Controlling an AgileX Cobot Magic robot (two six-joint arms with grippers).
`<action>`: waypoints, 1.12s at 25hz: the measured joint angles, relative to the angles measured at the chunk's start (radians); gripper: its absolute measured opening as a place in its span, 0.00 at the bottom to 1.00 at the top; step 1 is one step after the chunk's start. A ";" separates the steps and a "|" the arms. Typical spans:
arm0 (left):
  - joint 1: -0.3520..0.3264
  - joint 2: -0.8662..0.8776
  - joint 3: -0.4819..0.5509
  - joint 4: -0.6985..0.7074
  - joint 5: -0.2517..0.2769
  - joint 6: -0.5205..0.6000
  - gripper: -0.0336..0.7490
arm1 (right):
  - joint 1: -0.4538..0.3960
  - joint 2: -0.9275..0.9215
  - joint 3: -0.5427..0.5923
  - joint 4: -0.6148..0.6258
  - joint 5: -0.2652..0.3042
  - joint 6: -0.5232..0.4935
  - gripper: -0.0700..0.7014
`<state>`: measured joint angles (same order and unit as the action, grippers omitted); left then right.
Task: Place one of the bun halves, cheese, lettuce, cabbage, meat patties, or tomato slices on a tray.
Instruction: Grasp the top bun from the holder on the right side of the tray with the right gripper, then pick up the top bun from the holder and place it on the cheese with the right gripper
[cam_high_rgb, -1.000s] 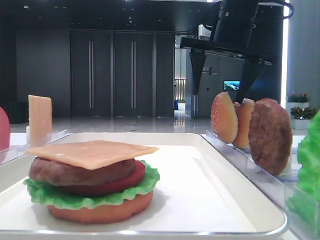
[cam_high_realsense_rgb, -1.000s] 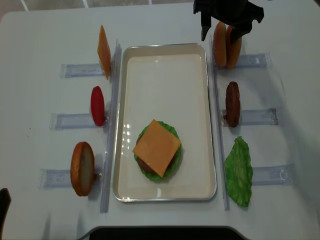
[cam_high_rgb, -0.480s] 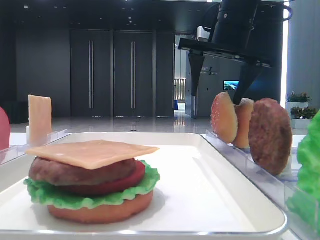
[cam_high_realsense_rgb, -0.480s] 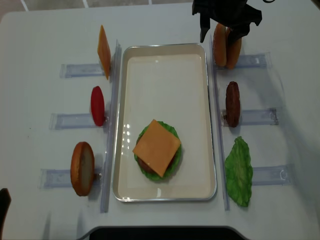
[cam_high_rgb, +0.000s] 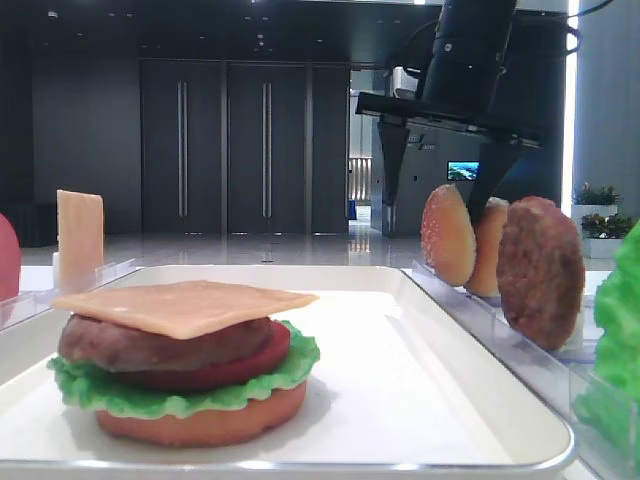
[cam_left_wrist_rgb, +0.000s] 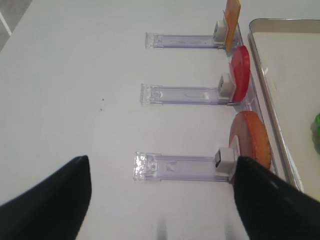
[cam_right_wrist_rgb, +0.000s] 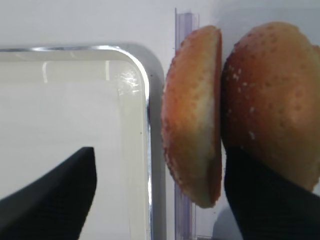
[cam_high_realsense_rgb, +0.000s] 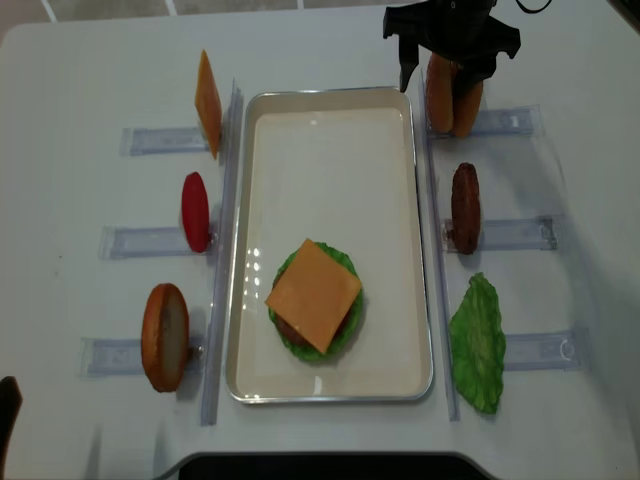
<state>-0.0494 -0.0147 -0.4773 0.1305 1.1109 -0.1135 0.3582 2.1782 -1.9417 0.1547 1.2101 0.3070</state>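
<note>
Hovering over the far right corner of the tray (cam_high_realsense_rgb: 420, 240), the right gripper (cam_high_realsense_rgb: 447, 62) has its fingers (cam_right_wrist_rgb: 47, 200) spread wide, one fingertip on the tray side and the other at the seam between the two upright buns. The sesame top bun (cam_right_wrist_rgb: 192, 115) stands on edge between the fingers, just right of the tray's rim; nothing is clamped. A second domed bun (cam_right_wrist_rgb: 272, 97) presses against it from the outer side. On the tray, toward its near end, sits a stack of bottom bun (cam_high_rgb: 200, 420), lettuce (cam_high_rgb: 180, 385), tomato (cam_high_rgb: 240, 365), patty (cam_high_rgb: 150, 345) and cheese (cam_high_rgb: 185, 303). Left of the tray, the left gripper (cam_left_wrist_rgb: 160, 200) hangs above the desk (cam_left_wrist_rgb: 75, 75), fingers parted and holding nothing.
</note>
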 joint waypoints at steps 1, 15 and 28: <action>0.000 0.000 0.000 0.000 0.000 0.000 0.93 | 0.000 0.000 0.000 -0.007 0.000 0.003 0.74; 0.000 0.000 0.000 0.000 0.000 0.000 0.93 | 0.000 0.001 0.000 -0.076 -0.021 0.007 0.33; 0.000 0.000 0.000 0.000 0.000 0.000 0.93 | 0.001 -0.003 0.000 -0.072 -0.015 0.001 0.31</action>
<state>-0.0494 -0.0147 -0.4773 0.1305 1.1109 -0.1135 0.3591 2.1753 -1.9417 0.0826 1.1956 0.3079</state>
